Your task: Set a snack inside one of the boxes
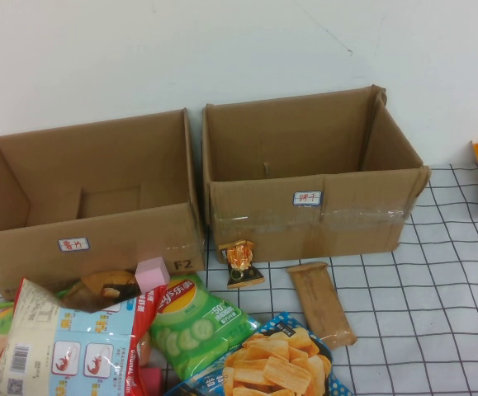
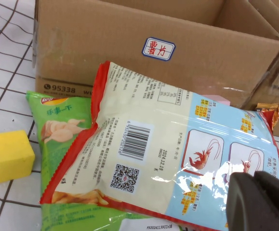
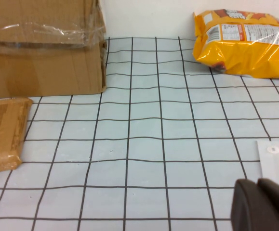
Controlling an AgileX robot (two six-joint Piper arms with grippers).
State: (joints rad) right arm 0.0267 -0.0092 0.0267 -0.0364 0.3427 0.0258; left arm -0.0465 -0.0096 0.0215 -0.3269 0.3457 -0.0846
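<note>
Two open cardboard boxes stand side by side, the left box [image 1: 90, 239] and the right box [image 1: 305, 206]. A white, blue and red shrimp snack bag [image 1: 65, 346] lies tilted up in front of the left box. In the left wrist view my left gripper [image 2: 262, 202] is shut at the near end of this bag [image 2: 168, 144], which rises over a green chip bag [image 2: 57, 130] towards the left box [image 2: 129, 29]. My right gripper [image 3: 264, 204] is shut and empty over bare grid cloth, to the right of the right box. Neither gripper shows in the high view.
A green Lay's bag [image 1: 193, 322], a blue bag of orange chips [image 1: 280, 363], a small gold pack [image 1: 241, 260], a brown bar [image 1: 321, 304], a pink cube [image 1: 152, 274] and a yellow cube [image 2: 10, 155] lie before the boxes. A yellow bag [image 3: 245, 43] lies far right.
</note>
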